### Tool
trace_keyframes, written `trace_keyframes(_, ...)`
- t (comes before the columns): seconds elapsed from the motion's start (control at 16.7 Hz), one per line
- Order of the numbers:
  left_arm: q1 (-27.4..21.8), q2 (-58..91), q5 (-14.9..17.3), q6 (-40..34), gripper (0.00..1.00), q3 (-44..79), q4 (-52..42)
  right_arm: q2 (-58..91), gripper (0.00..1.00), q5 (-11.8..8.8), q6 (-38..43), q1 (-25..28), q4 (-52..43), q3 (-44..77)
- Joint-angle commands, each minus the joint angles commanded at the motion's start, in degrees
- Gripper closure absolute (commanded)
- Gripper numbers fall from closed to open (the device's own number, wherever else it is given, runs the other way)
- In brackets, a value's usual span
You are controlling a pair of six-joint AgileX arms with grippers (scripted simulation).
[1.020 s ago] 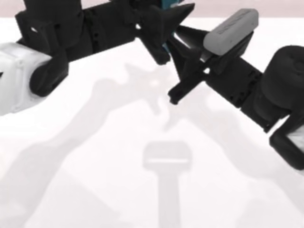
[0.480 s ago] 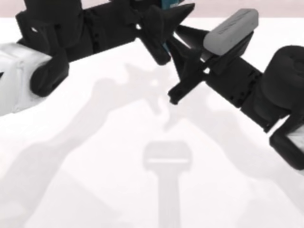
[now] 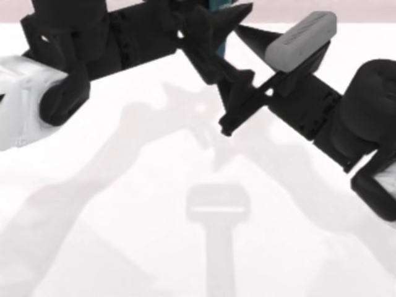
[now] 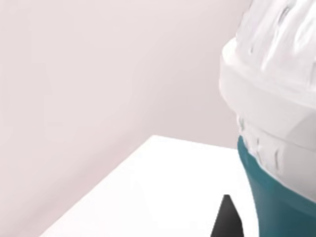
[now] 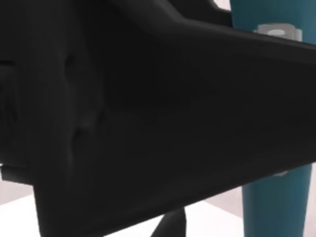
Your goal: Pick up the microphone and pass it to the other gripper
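Well, the microphone [image 3: 218, 5] is up in the air at the top middle of the top view, high above the bench [image 3: 124, 204]. Only a bit of its teal handle peeks out between my two sets of jaws there.

My left arm [image 3: 124, 37] reaches in from the upper left. My left jaws look clenched on the handle. In the left wrist view the mesh head and the teal handle [image 4: 276, 192] sit very close, so I think the hold is just under the head.

My right arm [image 3: 322, 105] comes in from the right side, and it has the grey block on top. My right jaws are spread wide. One finger points to the upper middle and the other points down to the middle of the frame. They look let go of the handle [image 5: 276, 202], but they are very near it.

So the step now is to get my right jaws away cleanly. I should:
- leave them wide open and back out along my right arm, toward the right side of the frame
- not swing sideways, because a finger could bump the handle
- hold tight and not move with my left jaws until the right ones are well apart
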Motion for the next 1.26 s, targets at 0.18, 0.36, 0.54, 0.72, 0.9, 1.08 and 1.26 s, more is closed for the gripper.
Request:
trace_keyframes(0.18, 0.0, 0.0, 0.0, 0.0, 1.0, 0.0, 0.0, 0.0, 0.0, 0.0, 0.0, 0.0, 0.0, 0.0)
trace_keyframes(0.36, 0.0, 0.0, 0.0, 0.0, 1.0, 0.0, 0.0, 0.0, 0.0, 0.0, 0.0, 0.0, 0.0, 0.0)
trace_keyframes(0.54, 0.0, 0.0, 0.0, 0.0, 1.0, 0.0, 0.0, 0.0, 0.0, 0.0, 0.0, 0.0, 0.0, 0.0)
trace_keyframes(0.72, 0.6, -0.5, 0.4, 0.2, 1.0, -0.1, -0.1, -0.7, 0.0, 0.0, -0.1, -0.3, 0.0, -1.1)
trace_keyframes(0.9, 3.7, -2.0, 3.2, 0.3, 1.0, -1.5, -0.3, -5.7, 0.0, -0.8, 0.0, -1.1, 0.3, -6.3)
trace_keyframes(1.08, 7.6, -3.8, 6.4, 0.5, 1.0, -3.2, -0.6, -11.5, 0.0, -2.0, 0.1, -1.8, 0.7, -12.9)
trace_keyframes(1.26, 9.3, -4.6, 7.8, 0.5, 1.0, -3.9, -0.7, -14.0, 0.0, -2.6, 0.2, -2.1, 1.1, -15.4)
